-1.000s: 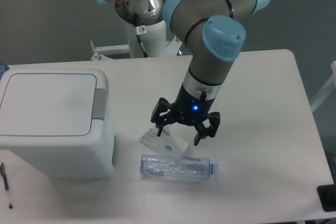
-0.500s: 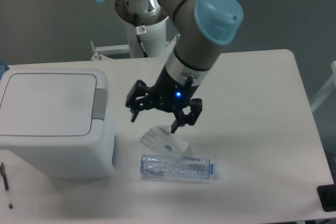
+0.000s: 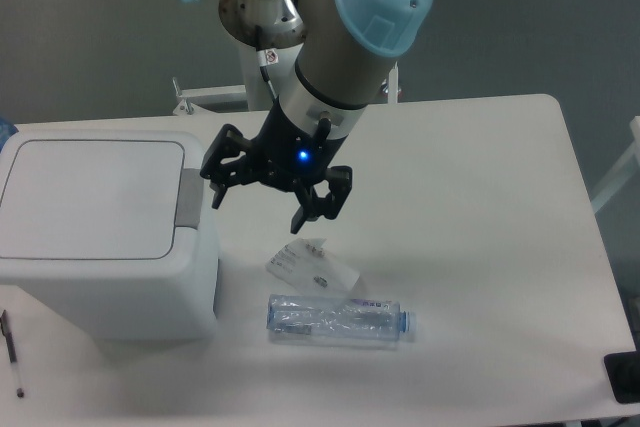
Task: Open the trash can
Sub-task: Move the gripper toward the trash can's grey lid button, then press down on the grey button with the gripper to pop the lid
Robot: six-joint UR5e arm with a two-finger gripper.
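Still-lidded trash can (image 3: pixel 95 237), tool (image 3: pixel 262 199) beside

White table (image 3: pixel 500 207) with trash can (image 3: pixel 100 232), plastic bottle (image 3: pixel 338 319), card (image 3: pixel 312 265), pen (image 3: pixel 12 352).

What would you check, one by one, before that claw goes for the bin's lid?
1. Trash can lid is shut and flat: ok.
2. Grey push tab is uncovered and facing the arm: ok.
3. Gripper is open and holds nothing: ok.
4. Gripper is on the tab: not ok, it hangs just to the tab's right, apart from it.
5. Plastic bottle and paper card lie outside the path to the tab: ok.
6. How high the fingertips are over the tab: cannot tell from this one view.
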